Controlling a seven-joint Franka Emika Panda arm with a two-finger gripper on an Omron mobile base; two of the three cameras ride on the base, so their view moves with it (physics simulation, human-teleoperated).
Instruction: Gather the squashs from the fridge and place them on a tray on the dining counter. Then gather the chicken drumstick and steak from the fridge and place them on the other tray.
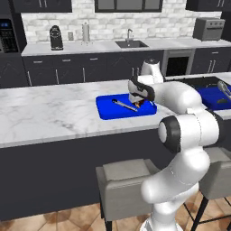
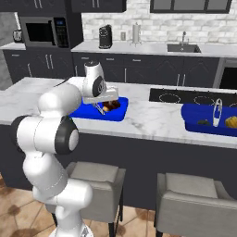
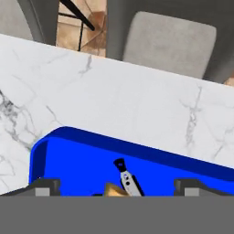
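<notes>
Lying in the other tray [image 1: 106, 109] near the front edge of the worktop [image 1: 49, 113], the meat is showing as small orange-brown and dark lumps [image 2: 110, 107] that are hard to tell apart, the gripper [image 1: 136, 102] partly covering them. A slim grey utensil [image 1: 124, 105] is resting on the blue floor beside them. In the hand view a tan tip [image 3: 114, 188] is peeking up at the lower edge, the rest cut off, midway between the fingers [image 3: 45, 186], which are standing wide apart and holding nothing. The tray [image 2: 208, 121] is sitting toward the worktop's right end, holding a yellow piece [image 2: 231, 121], a dark piece [image 2: 203, 122] and an upright grey loop-shaped thing [image 2: 217, 112]. Grey stools [image 2: 99, 178] are standing below the front edge; a sink [image 1: 131, 43], coffee machine [image 1: 56, 38] and microwave [image 2: 42, 31] are lining the rear wall.
</notes>
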